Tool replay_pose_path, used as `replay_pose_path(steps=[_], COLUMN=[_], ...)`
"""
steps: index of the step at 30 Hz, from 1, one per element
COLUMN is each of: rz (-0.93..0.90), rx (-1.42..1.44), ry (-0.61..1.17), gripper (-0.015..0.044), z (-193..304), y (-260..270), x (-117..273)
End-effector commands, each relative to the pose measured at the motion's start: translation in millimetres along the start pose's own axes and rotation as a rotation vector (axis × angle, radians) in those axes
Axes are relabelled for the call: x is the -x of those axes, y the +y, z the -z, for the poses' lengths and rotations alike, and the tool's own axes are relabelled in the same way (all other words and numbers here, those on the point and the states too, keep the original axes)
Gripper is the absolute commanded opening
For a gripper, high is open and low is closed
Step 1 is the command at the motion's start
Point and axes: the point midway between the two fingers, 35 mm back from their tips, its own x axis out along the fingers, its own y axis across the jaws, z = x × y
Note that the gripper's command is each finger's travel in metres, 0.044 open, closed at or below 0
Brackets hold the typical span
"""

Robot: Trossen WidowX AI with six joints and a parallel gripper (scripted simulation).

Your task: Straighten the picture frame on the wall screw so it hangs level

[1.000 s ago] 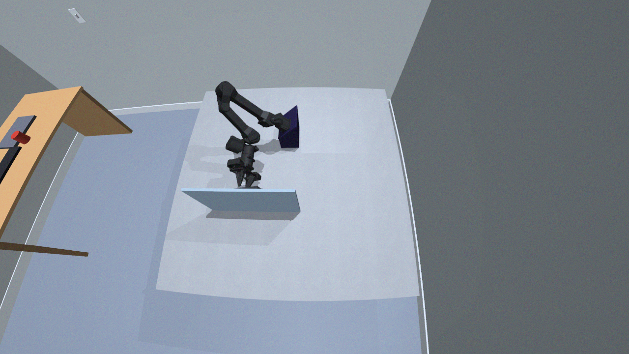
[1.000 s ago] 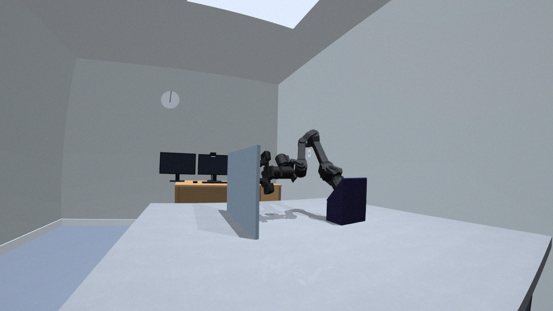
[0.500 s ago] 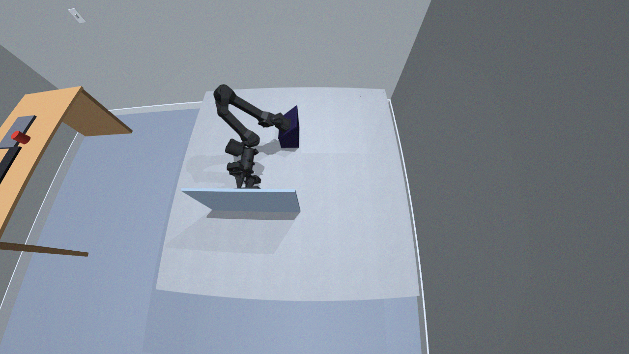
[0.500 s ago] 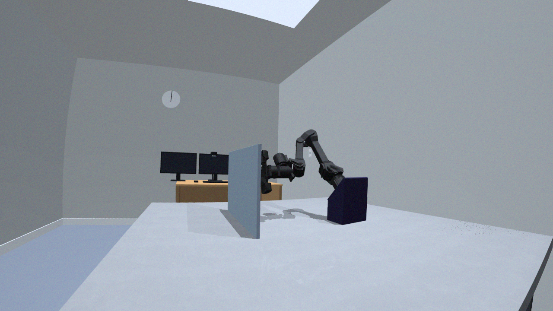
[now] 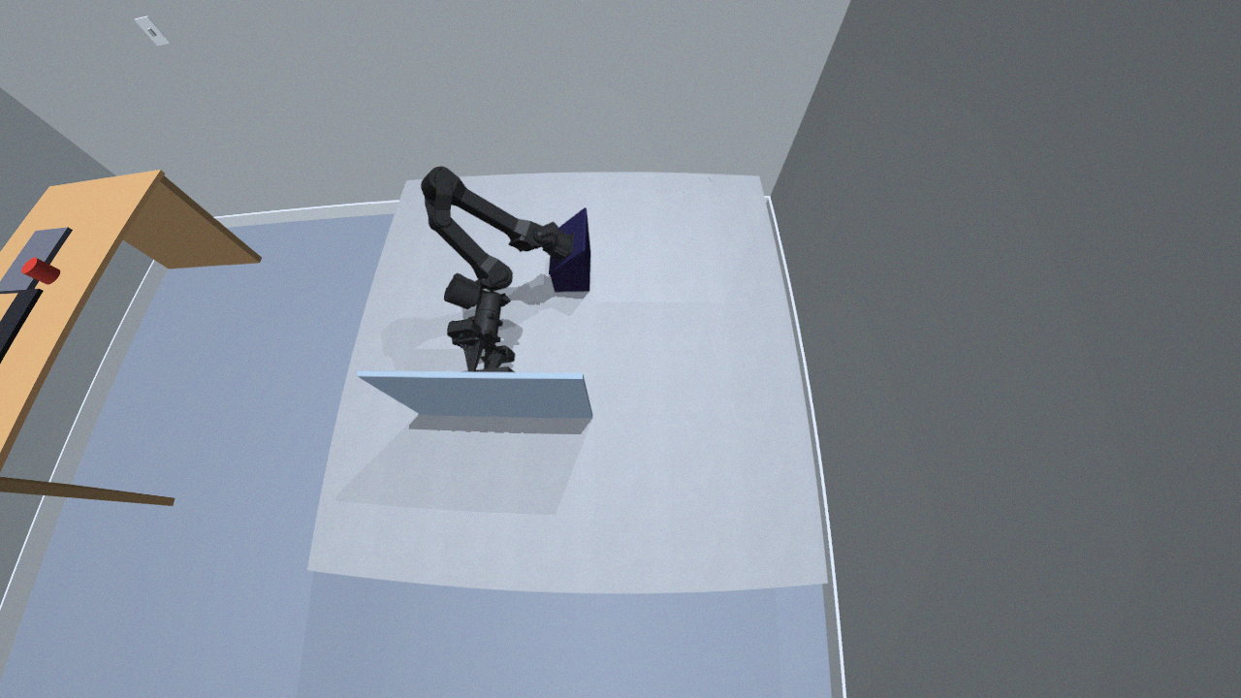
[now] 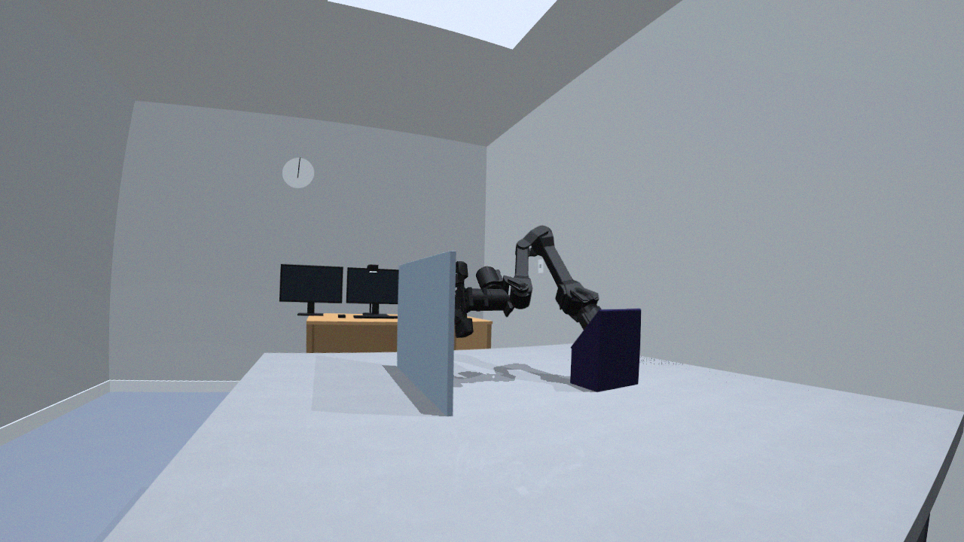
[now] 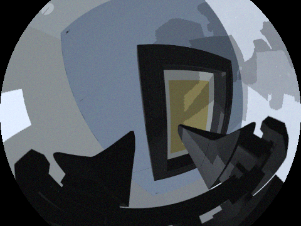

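The picture frame (image 7: 153, 103), black with a pale mat and a yellow picture, hangs on the blue-grey panel (image 5: 507, 395) (image 6: 425, 330) (image 7: 103, 72). The panel hides it in the top and exterior views. Its top bar faces left in the wrist view. That bar and the panel's edge do not look parallel there, but the lens bends both, so the tilt is unclear. The screw and the notched strip are hidden. My gripper (image 5: 489, 365) (image 7: 157, 132) is open close in front of the panel. In the wrist view the top bar shows between the fingertips, and one finger overlaps the picture; contact cannot be told.
The dark blue angled pedestal (image 5: 570, 270) (image 6: 605, 354) carries the arm's base. The panel stands upright on the pale table (image 5: 685, 433) (image 6: 539, 464). A wooden desk (image 5: 95, 204) (image 6: 357, 335) with monitors stands beyond the table. The arm's shadow falls on the panel in the wrist view.
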Motion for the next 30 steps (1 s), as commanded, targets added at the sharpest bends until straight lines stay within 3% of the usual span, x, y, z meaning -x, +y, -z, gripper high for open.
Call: replay_pose_path(steps=[1, 14, 21, 30], rz=[-0.002, -0.002, -0.002, -0.002], rx=[0.005, 0.005, 0.005, 0.005], ry=[-0.003, -0.003, -0.003, -0.003], gripper=[0.0260, 0.0260, 0.0076, 0.0000], z=[-0.6, -1.0, -1.0, -1.0], y=[0.7, 1.0, 1.0, 1.0], x=[-0.2, -0.4, -0.4, -0.4])
